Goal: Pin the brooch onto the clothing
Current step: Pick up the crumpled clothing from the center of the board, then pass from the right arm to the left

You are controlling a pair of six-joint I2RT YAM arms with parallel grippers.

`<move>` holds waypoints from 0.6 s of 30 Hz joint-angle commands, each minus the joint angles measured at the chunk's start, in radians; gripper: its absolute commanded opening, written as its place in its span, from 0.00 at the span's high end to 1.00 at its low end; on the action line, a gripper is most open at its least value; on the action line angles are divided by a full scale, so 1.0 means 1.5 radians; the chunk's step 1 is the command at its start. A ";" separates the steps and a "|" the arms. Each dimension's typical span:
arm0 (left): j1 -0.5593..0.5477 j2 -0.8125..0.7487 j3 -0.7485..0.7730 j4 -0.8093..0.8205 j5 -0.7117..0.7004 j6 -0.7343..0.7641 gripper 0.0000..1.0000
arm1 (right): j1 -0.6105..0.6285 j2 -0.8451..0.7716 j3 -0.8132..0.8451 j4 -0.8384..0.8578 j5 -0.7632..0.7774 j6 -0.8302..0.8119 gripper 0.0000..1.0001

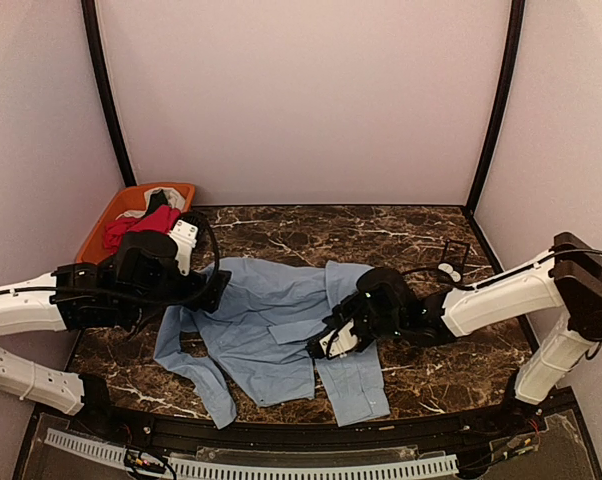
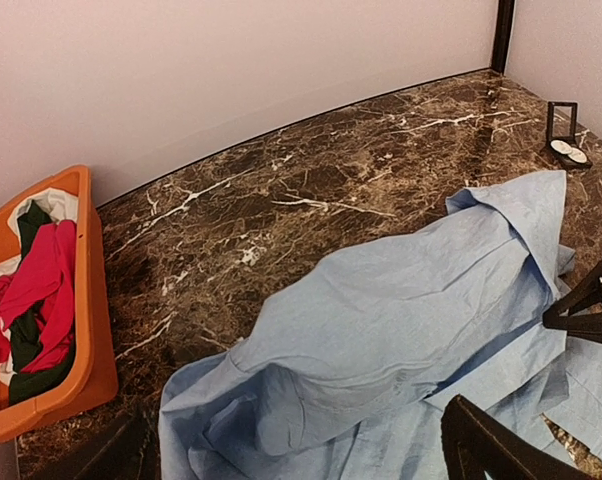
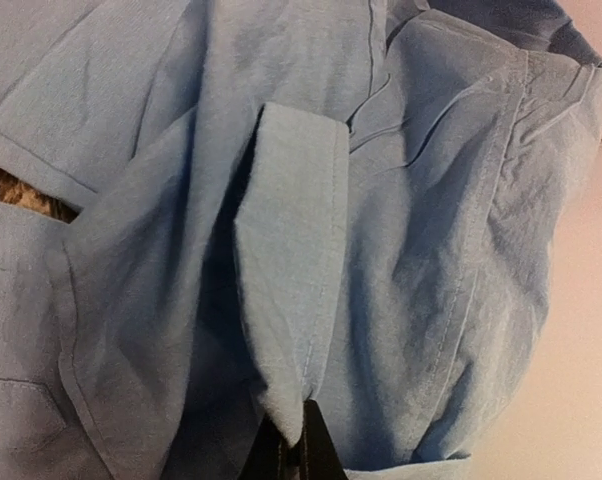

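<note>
Shirt (image 1: 266, 320), light blue, is seen lying crumpled on the dark marbled worktop (image 1: 401, 235), at its centre and toward the near edge. One sleeve is trailed toward the near left, and a front panel is laid toward the near right.

The right gripper (image 3: 296, 440) is set on the shirt's right side. Its jaws are pressed together on a raised fold of the fabric. In the right wrist view that fold is seen standing up between the fingertips.

The left gripper (image 1: 213, 288) is held over the shirt's left side with its jaws spread wide. Nothing is gripped.

An orange basket (image 1: 101, 225) is noted at the far left corner, with red, white and dark garments (image 2: 36, 290) heaped in it. A small open black case (image 1: 451, 265) with pale discs beside it is noted at the far right, well apart from the shirt.
</note>
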 commanded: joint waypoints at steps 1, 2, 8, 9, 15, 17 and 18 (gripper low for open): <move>0.000 -0.005 0.004 -0.002 0.040 0.046 0.01 | -0.006 -0.069 0.072 -0.042 -0.064 0.088 1.00; 0.000 -0.001 0.009 -0.008 0.059 0.069 0.01 | -0.009 -0.084 0.094 -0.061 -0.070 0.119 1.00; -0.012 0.013 0.043 -0.003 0.179 0.197 0.01 | -0.029 -0.129 0.228 -0.125 -0.003 0.270 1.00; -0.021 0.016 0.043 0.001 0.182 0.210 0.01 | -0.033 -0.137 0.239 -0.125 -0.005 0.290 1.00; -0.068 0.082 0.056 0.037 0.128 0.291 0.01 | -0.053 -0.203 0.272 -0.124 -0.055 0.401 1.00; -0.070 0.104 0.063 0.049 0.107 0.301 0.01 | -0.054 -0.227 0.275 -0.122 -0.070 0.408 1.00; -0.070 0.113 0.066 0.056 0.090 0.307 0.01 | -0.054 -0.236 0.277 -0.122 -0.072 0.408 1.00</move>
